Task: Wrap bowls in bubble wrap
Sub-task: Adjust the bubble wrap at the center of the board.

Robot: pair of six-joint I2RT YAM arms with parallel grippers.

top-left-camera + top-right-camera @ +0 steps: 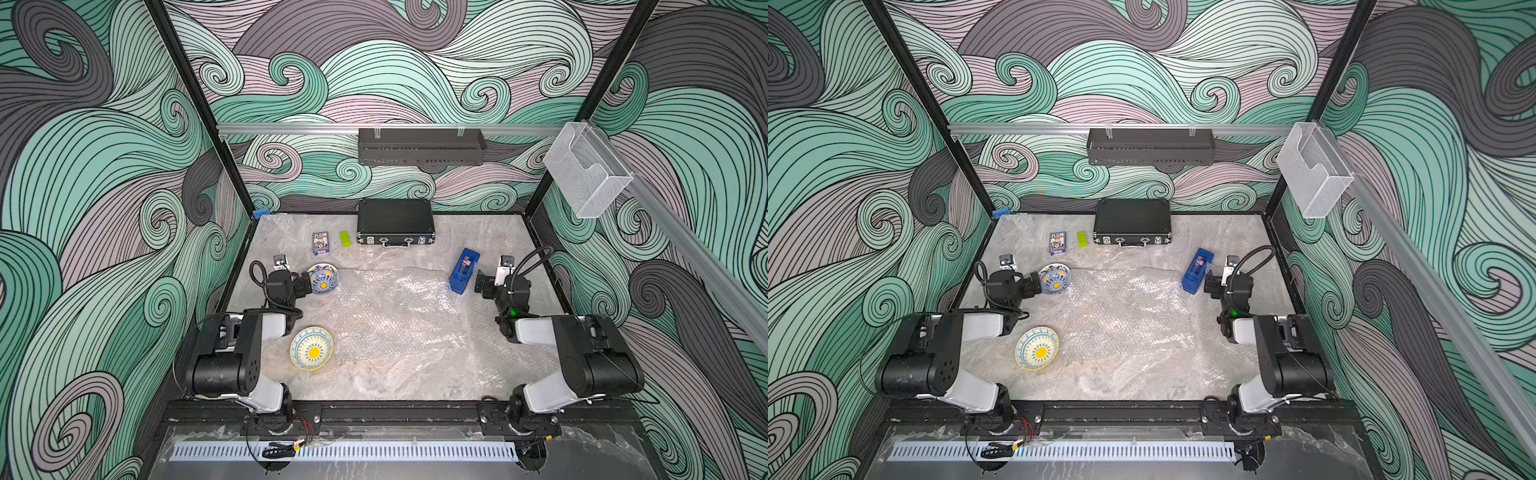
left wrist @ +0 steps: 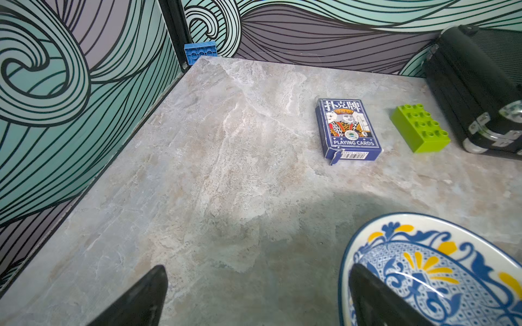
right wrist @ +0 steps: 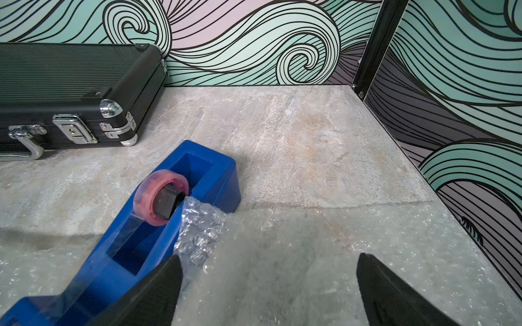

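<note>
Toward the upper middle of a top view, a blue box [image 1: 320,242] lettered "PLAYING CARDS" under Chinese characters lay on the tabletop [image 1: 478,237] beside a green brick [image 1: 345,239] and a shut black case [image 1: 395,222], while the blue tape dispenser [image 1: 464,271] at centre right carried a roll of clear tape [image 3: 144,197] on a red core. Clear bubble wrap [image 1: 399,316] lay spread across the frame's middle, the darker blue bowl [image 1: 323,279] just beside its upper left corner and the cream bowl [image 1: 311,348] lower left, both upright. Spread wide and holding nothing, the left fingers [image 2: 141,296] had one tip over the darker bowl's rim and the right fingers [image 3: 389,299] hung over the wrap beside the dispenser.
</note>
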